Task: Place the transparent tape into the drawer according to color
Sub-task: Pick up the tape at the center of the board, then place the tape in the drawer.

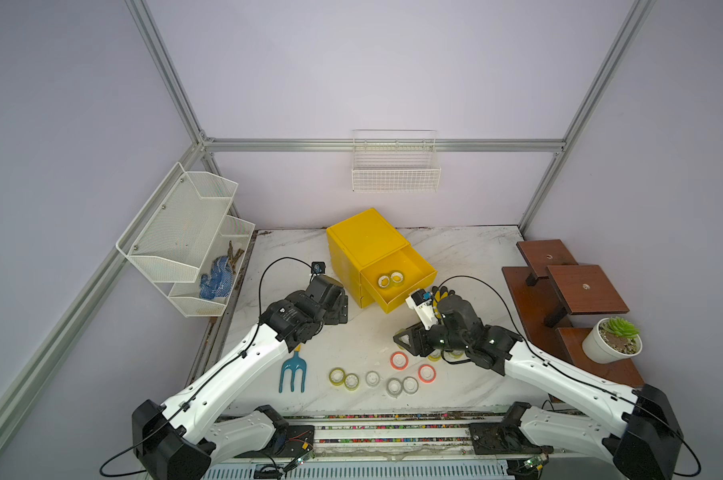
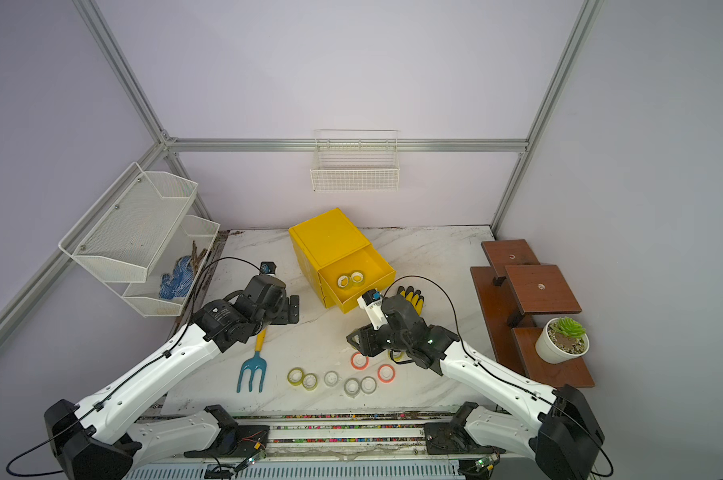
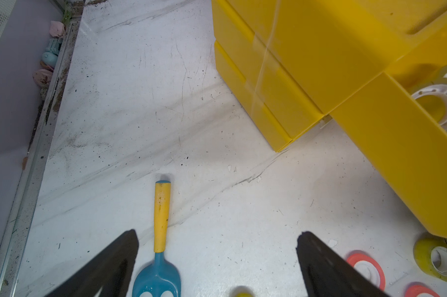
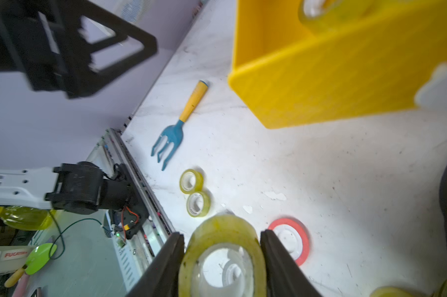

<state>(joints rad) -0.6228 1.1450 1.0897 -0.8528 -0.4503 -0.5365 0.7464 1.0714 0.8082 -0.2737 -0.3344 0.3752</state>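
The right wrist view settles what the top views cannot. The right tool (image 4: 222,234) is clamped on a yellow-green tape roll (image 4: 222,257), with a finger pressed against each side of its rim. In both top views this tool (image 1: 402,338) sits right of centre in the frame, just below the pulled-out drawer, and its own body hides the gripped roll.

The left wrist view shows the left tool (image 3: 217,236) spread wide with nothing between its fingers. The yellow handle of a garden fork (image 3: 162,216) lies on the tabletop (image 3: 114,115) under it. In a top view this tool (image 2: 291,309) is left of the yellow cabinet (image 2: 326,237).

The cabinet's top drawer (image 1: 416,266) is at mid-frame, and two yellow-green rolls (image 1: 384,281) lie touching inside it. The two drawers beneath are pushed in.

Only the top views show the whole spread of loose tape, low in the middle of the frame:
- A touching yellow-green pair (image 1: 337,376).
- Three clear rolls (image 1: 394,386).
- Two orange-red rolls (image 1: 426,373).

A top view also shows a yellow-and-black glove (image 2: 411,297) just right of the drawer. In the other it is half hidden by the right arm.
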